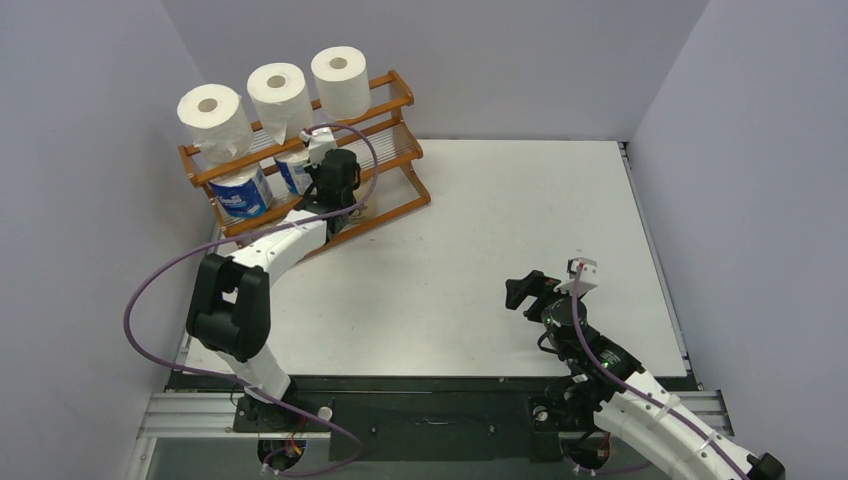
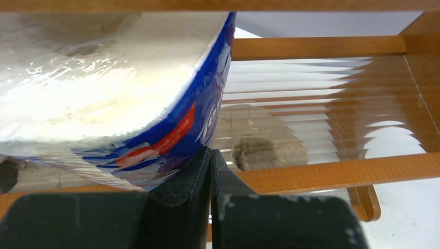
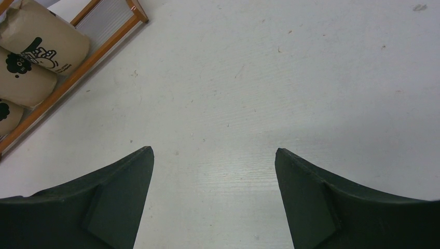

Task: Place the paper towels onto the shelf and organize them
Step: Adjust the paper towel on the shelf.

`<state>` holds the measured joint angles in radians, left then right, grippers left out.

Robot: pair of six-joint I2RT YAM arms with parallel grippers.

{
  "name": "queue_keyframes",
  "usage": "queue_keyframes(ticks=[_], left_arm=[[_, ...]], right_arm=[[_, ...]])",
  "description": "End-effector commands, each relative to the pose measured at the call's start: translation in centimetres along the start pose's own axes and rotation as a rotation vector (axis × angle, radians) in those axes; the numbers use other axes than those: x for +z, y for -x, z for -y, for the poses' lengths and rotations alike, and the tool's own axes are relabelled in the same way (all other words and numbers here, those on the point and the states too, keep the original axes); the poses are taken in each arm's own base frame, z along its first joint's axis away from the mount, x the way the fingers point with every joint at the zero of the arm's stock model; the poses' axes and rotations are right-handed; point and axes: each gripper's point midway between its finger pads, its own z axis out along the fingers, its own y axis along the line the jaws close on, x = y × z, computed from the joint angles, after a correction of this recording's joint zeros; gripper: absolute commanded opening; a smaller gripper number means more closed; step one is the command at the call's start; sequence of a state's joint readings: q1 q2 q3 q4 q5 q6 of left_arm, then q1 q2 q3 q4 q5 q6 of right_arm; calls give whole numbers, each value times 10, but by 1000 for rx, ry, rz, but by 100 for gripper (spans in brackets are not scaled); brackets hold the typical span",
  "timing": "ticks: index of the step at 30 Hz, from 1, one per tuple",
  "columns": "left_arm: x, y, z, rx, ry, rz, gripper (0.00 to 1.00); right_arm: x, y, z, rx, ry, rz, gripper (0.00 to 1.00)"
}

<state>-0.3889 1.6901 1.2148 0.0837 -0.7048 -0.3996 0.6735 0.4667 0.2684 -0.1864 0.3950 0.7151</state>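
Observation:
The wooden shelf (image 1: 395,100) stands at the table's back left. Three white rolls (image 1: 280,92) sit along its top tier. Two blue-and-white rolls (image 1: 242,192) lie on the middle tier. My left gripper (image 1: 318,172) reaches into that tier. In the left wrist view it (image 2: 210,155) is shut and empty, its tips against the lower right edge of a blue-and-white roll (image 2: 104,88). A brown roll (image 2: 254,140) shows through the clear slats below. My right gripper (image 1: 520,290) is open and empty over bare table (image 3: 214,153). Three brown rolls (image 3: 44,41) lie on the bottom tier.
Grey walls close in the back and both sides. The shelf's front rail (image 2: 337,168) crosses beneath my left fingers. The right half of the middle tier (image 2: 321,98) holds no roll. The white table (image 1: 520,220) stretches between shelf and right arm.

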Motion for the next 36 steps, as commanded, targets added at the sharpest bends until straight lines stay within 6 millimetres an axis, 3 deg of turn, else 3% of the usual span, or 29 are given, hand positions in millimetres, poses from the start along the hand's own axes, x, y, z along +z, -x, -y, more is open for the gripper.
queue_keyframes(ticks=[1, 7, 11, 16, 20, 24, 27, 33, 36], left_arm=[[0, 28, -8, -61, 12, 62, 0], [-1, 27, -9, -64, 6, 50, 0], [-14, 31, 0, -74, -43, 49, 0], [-55, 34, 9, -76, -126, 59, 0], [-91, 25, 2, -66, -168, 54, 0], [-116, 1, -13, -56, -180, 14, 0], [-124, -19, -22, -40, -173, -11, 0], [-117, -76, -41, 68, -74, -135, 0], [-110, -91, -43, 81, -41, -160, 0]], right_arm=[[3, 4, 0, 0, -5, 18, 82], [3, 4, 0, -2, -6, 19, 82], [2, 4, 1, 0, -9, 21, 82], [2, 5, 1, 1, -9, 23, 82], [2, 6, 1, 1, -9, 24, 82], [3, 5, 0, 1, -7, 22, 82], [3, 5, -1, 1, -3, 21, 82], [4, 4, -3, -1, 2, 15, 82], [4, 3, -1, -2, -3, 18, 82]])
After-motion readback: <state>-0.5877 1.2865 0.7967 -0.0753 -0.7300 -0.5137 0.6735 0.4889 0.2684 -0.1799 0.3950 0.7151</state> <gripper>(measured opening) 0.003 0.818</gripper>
